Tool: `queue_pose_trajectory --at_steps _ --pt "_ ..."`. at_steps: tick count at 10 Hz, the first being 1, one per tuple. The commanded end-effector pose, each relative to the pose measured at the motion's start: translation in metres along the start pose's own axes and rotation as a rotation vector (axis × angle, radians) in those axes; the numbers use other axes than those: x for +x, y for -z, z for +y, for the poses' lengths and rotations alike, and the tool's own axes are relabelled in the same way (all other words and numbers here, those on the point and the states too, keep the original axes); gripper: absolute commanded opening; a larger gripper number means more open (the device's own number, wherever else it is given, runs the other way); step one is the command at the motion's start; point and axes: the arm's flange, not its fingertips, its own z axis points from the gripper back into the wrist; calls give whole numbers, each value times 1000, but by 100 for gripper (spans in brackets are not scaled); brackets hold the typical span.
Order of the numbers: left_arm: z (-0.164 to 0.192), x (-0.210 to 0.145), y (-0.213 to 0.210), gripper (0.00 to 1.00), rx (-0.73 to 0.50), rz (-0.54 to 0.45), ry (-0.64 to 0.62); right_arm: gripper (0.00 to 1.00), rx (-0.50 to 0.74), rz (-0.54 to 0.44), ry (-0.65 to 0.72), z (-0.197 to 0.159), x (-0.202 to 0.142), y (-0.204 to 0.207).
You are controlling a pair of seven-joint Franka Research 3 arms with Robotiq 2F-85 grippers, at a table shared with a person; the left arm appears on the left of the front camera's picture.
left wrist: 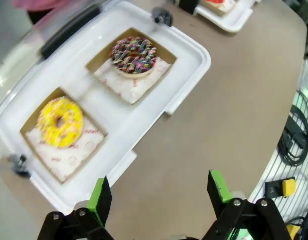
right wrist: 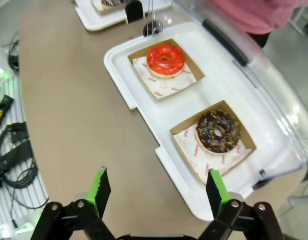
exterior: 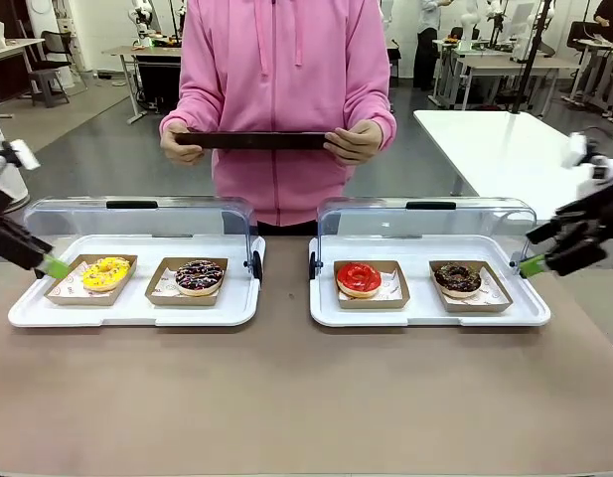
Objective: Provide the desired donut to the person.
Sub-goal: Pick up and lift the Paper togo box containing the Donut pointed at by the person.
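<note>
Risk of a wrong pick comes first: 4 donuts lie ready and nothing visible marks which 1 the person (exterior: 281,89) wants. The person stands at the far side of the bench (exterior: 286,397), holding a dark flat board (exterior: 254,140) in both hands. The board is edge-on to the front camera, so its face cannot be read.

Further hazards, judged from the layout:
- Each tray's clear lid (exterior: 137,214) stands open along the far rim. A reach carried too far can strike it.
- The donuts look soft and glazed. Excess squeeze can crush 1 or smear its icing.
- Each donut rests on paper (right wrist: 166,85) in a shallow card holder (right wrist: 191,121). A low approach can catch the holder wall and drag it.
- The 2 holders in each tray sit close together, so a wide approach can nudge the neighbour.

Left tray (exterior: 127,316): yellow donut (exterior: 105,272) at the outer end, sprinkled donut (exterior: 199,277) beside it. Right tray (exterior: 425,318): red donut (exterior: 359,279) at the inner end, dark donut (exterior: 458,280) with pale crumbs at the outer end.

Left jaws are released, green pads (left wrist: 100,197) spread and nothing between them, near the outer end of the left tray. Right jaws are likewise released and bare, near the outer end of the right tray.
</note>
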Motion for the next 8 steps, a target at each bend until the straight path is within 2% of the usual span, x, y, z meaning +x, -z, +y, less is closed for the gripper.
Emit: queue_pose_trajectory --at_steps 1,4,8 --pt "-39 -69 16 100 12 -84 8 100 27 -131 2 18 -34 -9" --pt "-36 -72 -10 100 17 -191 17 100 46 -201 13 14 -25 -12" --pt "-42 -78 -30 100 65 -274 35 100 -4 -231 34 18 -13 -29"
